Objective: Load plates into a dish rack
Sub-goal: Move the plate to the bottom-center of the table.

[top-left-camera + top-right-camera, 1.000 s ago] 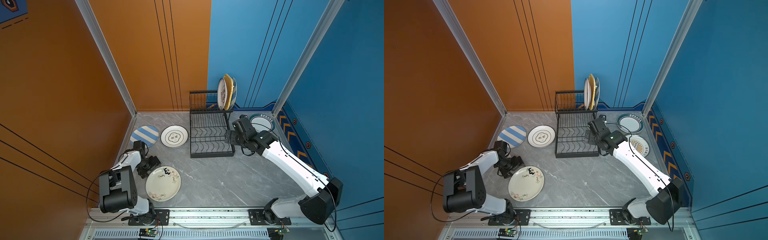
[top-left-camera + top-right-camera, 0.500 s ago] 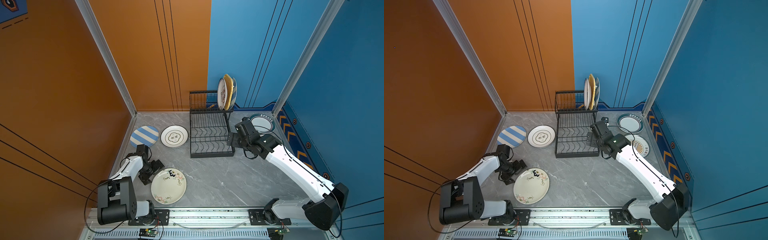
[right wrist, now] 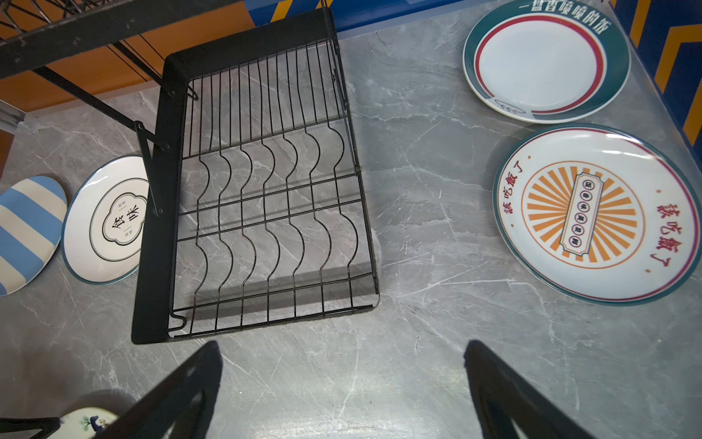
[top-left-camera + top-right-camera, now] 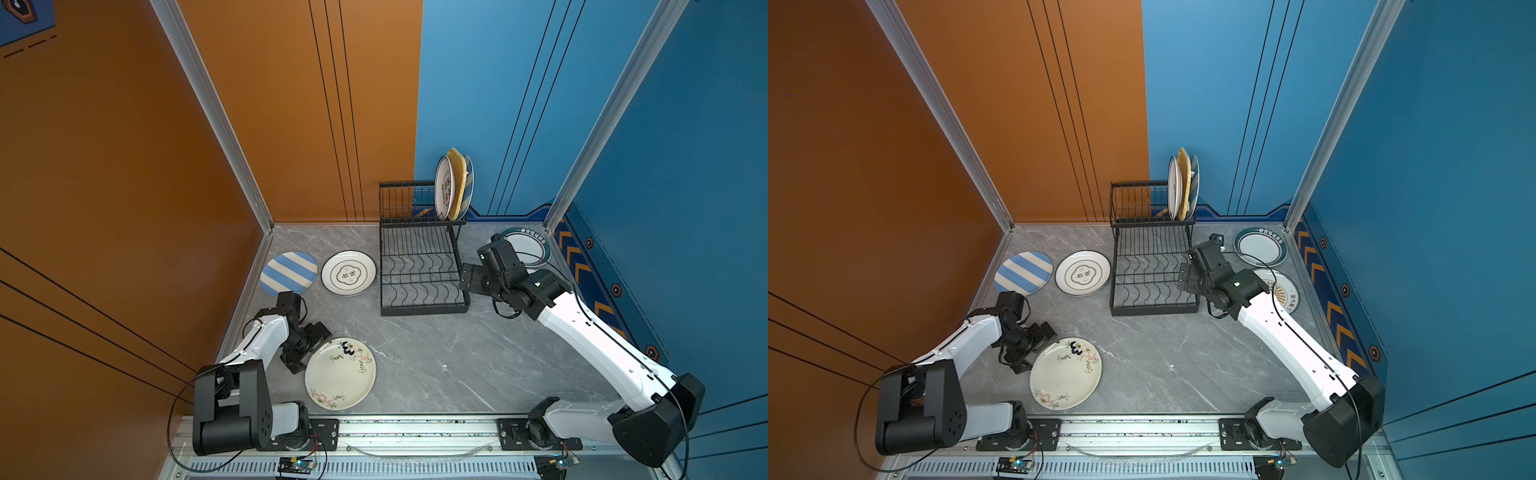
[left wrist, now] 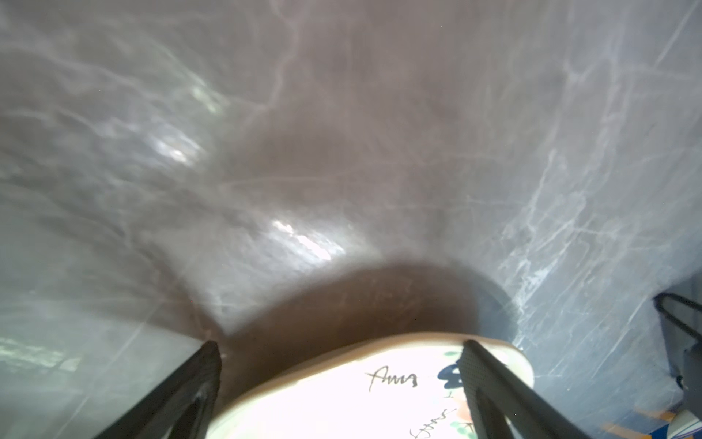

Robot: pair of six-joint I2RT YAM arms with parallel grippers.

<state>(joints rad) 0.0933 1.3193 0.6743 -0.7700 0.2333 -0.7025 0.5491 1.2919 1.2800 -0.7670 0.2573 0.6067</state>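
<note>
Top views: dish rack (image 4: 424,309) far-middle on counter (image 4: 436,357), three plates (image 4: 444,189) upright up top
Left jaws: spread wide, floral plate (image 4: 340,372) rim between them, near left
Right jaws: spread too, just beside dish rack

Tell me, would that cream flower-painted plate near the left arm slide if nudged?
Probably: the cream flower-painted plate lies flat on the smooth grey marble tabletop, so it should slide, not roll. Its glossy rigid look suggests slippery, breakable ceramic.

— Where are my top views?
— High overhead, angled down; both share the whole table (image 4: 415,357).
— Wrists?
— Left sits close over the floral plate (image 5: 323,410); right looks at the dish rack (image 3: 155,266) from farther.
</note>
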